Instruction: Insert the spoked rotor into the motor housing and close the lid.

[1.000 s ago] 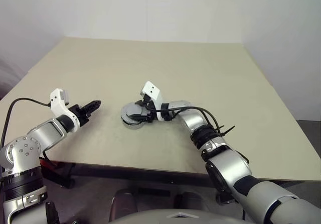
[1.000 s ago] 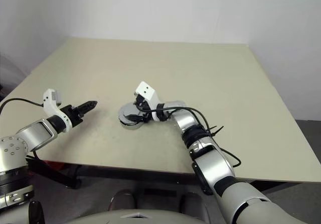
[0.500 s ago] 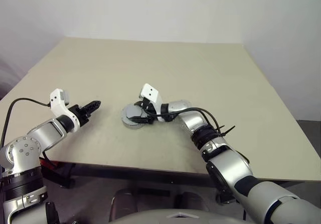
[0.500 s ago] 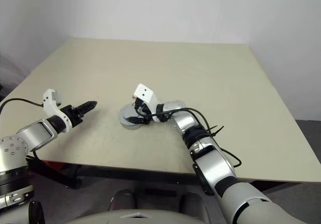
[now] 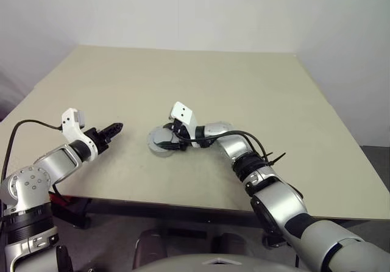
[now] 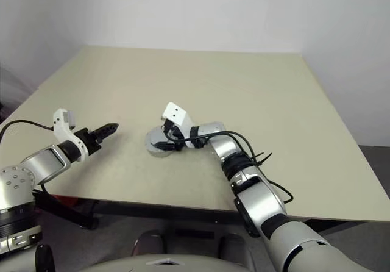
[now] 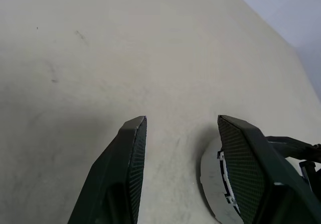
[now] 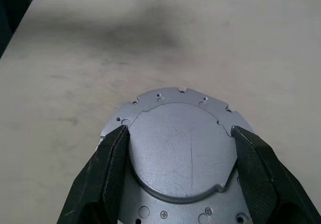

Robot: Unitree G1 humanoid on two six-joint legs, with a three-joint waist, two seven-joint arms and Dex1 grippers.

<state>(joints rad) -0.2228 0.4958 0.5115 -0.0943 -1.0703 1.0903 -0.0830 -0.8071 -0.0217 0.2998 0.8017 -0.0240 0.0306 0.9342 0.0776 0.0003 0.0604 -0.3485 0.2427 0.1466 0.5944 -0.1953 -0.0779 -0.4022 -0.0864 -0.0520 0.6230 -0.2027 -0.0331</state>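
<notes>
Left eye view, left side: the left gripper (image 5: 116, 127) hangs just above the table (image 5: 256, 95), well apart from the work, pointing toward it.
Left claw state: the left wrist view shows its two fingers spread with bare table between them; it holds nothing.
Centre, assembly: the lid (image 8: 181, 151) lies flat on the motor housing (image 8: 150, 99), whose notched silvery rim shows around it. The stack sits on the table toward the near edge, a little left of the middle.
Spoked rotor: not discernible; judged to be inside the housing under the lid, which cannot be confirmed.
Right claw state: the right gripper (image 8: 180, 138) reaches in from the right, fingers spread wide, one on each side of the lid at its edge. Whether they are pressing or only flanking it cannot be told.
Seating: the lid looks level and centred; judged close to closed.
Risk one: lifting away while a finger drags the lid's edge could tip or slide it off.
Risk two: uneven sideways pressure could skate the whole stack across the smooth table.
Risk three: an unaligned rotor underneath would leave the lid proud.
</notes>
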